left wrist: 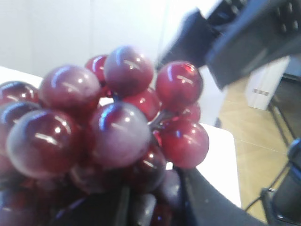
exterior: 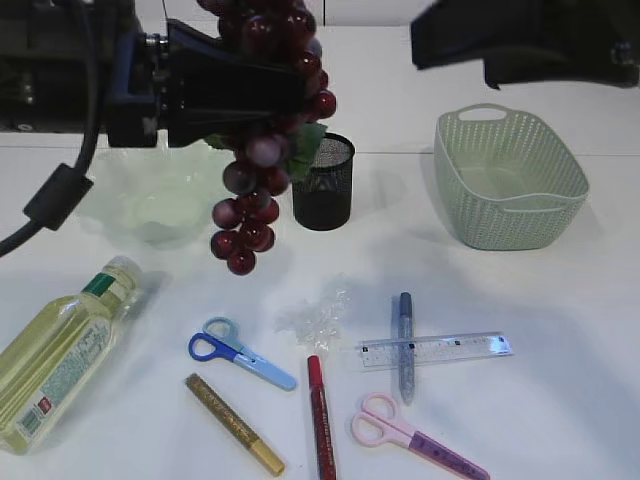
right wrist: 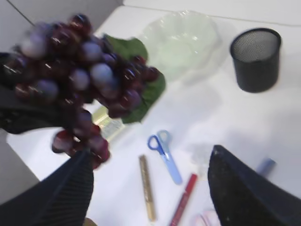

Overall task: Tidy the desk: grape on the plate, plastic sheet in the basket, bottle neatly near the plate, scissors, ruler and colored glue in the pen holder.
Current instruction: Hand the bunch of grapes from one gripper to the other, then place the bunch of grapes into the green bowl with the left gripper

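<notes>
Exterior: we see the left end effector [exterior: 262,100] clamped on the grape [exterior: 262,150], lifted beside the plate [exterior: 150,205]; nothing placed yet; bottle [exterior: 62,355], plastic sheet [exterior: 318,312], scissors, ruler [exterior: 436,349], glue all on the desk [exterior: 540,330]. Left wrist: grape [left wrist: 117,132] gripped. Right wrist: right end effector [right wrist: 150,188] spread wide, empty, above the desk.

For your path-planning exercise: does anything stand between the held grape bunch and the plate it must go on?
Nothing visible does. The grape bunch hangs from the left gripper just right of the empty green plate; the pen holder stands farther right, off that path.
</notes>
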`<move>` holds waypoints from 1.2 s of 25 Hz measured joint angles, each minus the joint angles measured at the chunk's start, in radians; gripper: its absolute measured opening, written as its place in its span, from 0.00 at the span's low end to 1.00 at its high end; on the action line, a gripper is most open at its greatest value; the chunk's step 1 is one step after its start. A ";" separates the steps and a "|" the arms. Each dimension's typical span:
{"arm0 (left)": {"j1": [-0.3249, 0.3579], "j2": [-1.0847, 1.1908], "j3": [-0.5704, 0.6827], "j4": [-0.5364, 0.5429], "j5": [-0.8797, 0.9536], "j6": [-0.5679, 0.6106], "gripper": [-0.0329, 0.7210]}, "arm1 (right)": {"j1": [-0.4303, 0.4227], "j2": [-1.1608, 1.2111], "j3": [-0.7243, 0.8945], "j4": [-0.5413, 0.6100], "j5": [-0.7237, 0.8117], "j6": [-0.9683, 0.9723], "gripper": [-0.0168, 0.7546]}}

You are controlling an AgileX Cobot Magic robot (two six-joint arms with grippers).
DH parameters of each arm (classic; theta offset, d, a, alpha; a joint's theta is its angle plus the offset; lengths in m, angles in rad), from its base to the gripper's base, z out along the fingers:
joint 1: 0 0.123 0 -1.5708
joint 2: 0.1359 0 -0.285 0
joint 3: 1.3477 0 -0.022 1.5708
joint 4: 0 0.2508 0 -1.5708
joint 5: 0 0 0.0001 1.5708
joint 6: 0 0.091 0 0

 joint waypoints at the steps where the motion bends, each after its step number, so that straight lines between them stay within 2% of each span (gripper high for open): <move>1: 0.014 0.000 0.000 0.000 0.000 0.000 0.25 | 0.000 0.000 0.000 -0.057 0.015 0.052 0.78; 5: 0.075 0.000 0.000 0.004 -0.017 0.000 0.25 | 0.002 0.000 0.000 -0.370 0.114 0.264 0.76; 9: 0.113 0.000 0.000 0.014 -0.125 -0.019 0.25 | 0.002 0.000 0.000 -0.690 0.248 0.435 0.72; 13: 0.120 0.000 0.000 0.014 -0.296 -0.023 0.25 | 0.002 0.000 0.000 -0.891 0.362 0.507 0.71; 17: 0.120 0.000 -0.003 -0.046 -0.540 -0.025 0.25 | 0.002 0.000 0.000 -0.936 0.418 0.523 0.71; 21: 0.121 0.025 -0.071 -0.080 -0.728 -0.004 0.25 | 0.002 0.000 0.000 -0.939 0.432 0.527 0.71; 26: 0.121 0.132 -0.194 -0.098 -0.861 0.002 0.25 | 0.002 0.000 0.000 -0.939 0.434 0.527 0.71; 30: 0.121 0.252 -0.264 -0.104 -0.892 0.004 0.25 | 0.002 0.000 0.000 -0.939 0.435 0.527 0.70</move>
